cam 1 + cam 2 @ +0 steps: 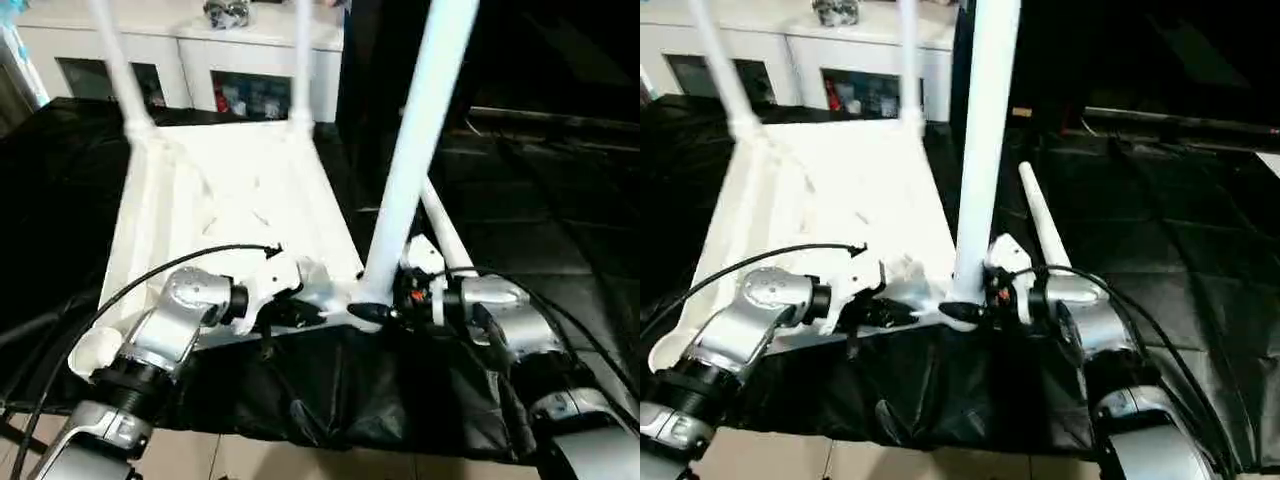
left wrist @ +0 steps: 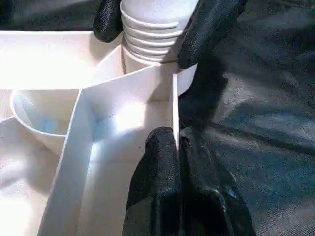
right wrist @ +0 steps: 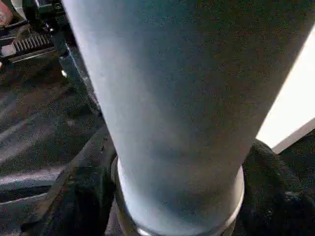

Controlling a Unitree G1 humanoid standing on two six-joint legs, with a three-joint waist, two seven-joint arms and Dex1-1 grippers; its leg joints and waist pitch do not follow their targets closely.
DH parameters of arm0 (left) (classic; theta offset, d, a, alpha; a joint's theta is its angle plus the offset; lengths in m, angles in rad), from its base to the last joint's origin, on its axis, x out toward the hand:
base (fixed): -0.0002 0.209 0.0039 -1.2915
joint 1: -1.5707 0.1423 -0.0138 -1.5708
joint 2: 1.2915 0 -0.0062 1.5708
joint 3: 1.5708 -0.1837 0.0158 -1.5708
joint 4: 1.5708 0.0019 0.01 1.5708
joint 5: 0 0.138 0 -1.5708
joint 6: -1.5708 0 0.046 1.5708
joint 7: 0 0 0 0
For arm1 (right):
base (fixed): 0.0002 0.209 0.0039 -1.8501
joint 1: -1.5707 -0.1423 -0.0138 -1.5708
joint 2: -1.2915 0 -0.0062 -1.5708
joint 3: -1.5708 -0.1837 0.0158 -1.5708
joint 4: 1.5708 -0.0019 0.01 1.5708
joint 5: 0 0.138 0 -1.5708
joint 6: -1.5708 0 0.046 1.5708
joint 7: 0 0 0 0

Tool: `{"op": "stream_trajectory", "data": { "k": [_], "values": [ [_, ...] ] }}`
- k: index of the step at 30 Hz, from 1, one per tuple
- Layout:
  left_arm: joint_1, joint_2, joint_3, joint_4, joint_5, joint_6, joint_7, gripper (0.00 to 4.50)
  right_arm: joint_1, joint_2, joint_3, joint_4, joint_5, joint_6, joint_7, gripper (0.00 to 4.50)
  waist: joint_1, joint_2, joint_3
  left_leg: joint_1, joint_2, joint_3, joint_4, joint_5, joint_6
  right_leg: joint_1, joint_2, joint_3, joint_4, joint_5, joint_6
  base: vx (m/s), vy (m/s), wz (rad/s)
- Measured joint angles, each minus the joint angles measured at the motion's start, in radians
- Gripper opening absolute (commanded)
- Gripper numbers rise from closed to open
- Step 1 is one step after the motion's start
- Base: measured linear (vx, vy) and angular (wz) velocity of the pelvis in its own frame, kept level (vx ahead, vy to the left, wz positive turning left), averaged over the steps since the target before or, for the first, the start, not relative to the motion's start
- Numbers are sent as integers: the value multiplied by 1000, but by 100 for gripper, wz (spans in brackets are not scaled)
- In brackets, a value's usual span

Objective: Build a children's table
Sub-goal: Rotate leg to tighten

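Upside down on the black-draped work table (image 1: 560,250): white tabletop (image 1: 230,200), ribbed underside up. Two legs (image 1: 118,65) upright in the far corner sockets, a third leg (image 1: 415,150) upright at the near right corner, a fourth (image 1: 1042,225) lying flat just beside it. Left gripper (image 2: 177,142) pinched shut on a thin rib at the near edge. Right gripper (image 1: 372,312) wrapped around the base of the third leg, fingers (image 2: 209,29) pressing either side of its ridged collar. White cabinet (image 1: 180,60) behind.

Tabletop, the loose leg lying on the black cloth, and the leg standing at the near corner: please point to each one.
tabletop (image 1: 235,200), left eye view, ribbed underside
loose leg (image 1: 1042,222), right eye view, middle of the tube
standing leg (image 1: 415,140), left eye view, middle of the tube
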Motion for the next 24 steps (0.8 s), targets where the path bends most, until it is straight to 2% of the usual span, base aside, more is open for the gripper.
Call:
{"op": "stream_trajectory", "data": {
  "k": [5, 10, 14, 17, 20, 21, 24],
  "values": [
    [0, -3, 5, 1, 1, 1, 25, 0, 1, 8, -3, -4, 0, 21, -35, 281, 1, 0, 0, 1, 0, 0, 0, 0, 0, 0, 0, 0, 1, 0, 0, 0, 0, 0],
    [-28, -92, 40, 53, 61, 35, 245, 0, -66, 117, -78, 108, -30, 33, -398, 279, -24, -2, -1, 2, 0, 0, 1, 0, 0, 0, 0, 0, 1, -1, 3, 0, 0, 0],
    [-34, -140, 44, 54, 79, 73, 345, 0, -88, 164, -117, 138, -28, 52, -555, 278, -28, -1, -1, 2, 0, 0, 1, 0, 0, -1, 0, 0, 1, -1, 4, 0, 0, 0],
    [-46, -178, 51, 63, 93, 102, 411, 0, -133, 211, -141, 194, -29, 47, -711, 278, -38, -1, -1, 1, 0, 0, 1, 0, 0, -2, 0, 0, 1, -1, 4, 0, 0, 0],
    [-49, -191, 52, 62, 99, 111, 431, 0, -144, 222, -144, 215, -29, 29, -752, 278, -38, 0, -1, 1, 0, 0, 1, 0, -1, -1, 0, 0, 1, -1, 3, 0, 0, 0],
    [-49, -192, 53, 62, 99, 111, 431, 0, -148, 222, -146, 222, -29, 25, -751, 334, -38, 0, -1, 0, 0, 0, 0, 0, 0, -1, 0, 0, 0, -1, 3, 0, 0, 0],
    [-50, -192, 54, 61, 100, 111, 431, 0, -161, 222, -162, 236, -26, 31, -716, 350, -39, 0, -1, 0, 0, 0, -1, 0, 0, -1, 0, 0, 0, 0, 1, 0, 0, 0]
  ]
}}
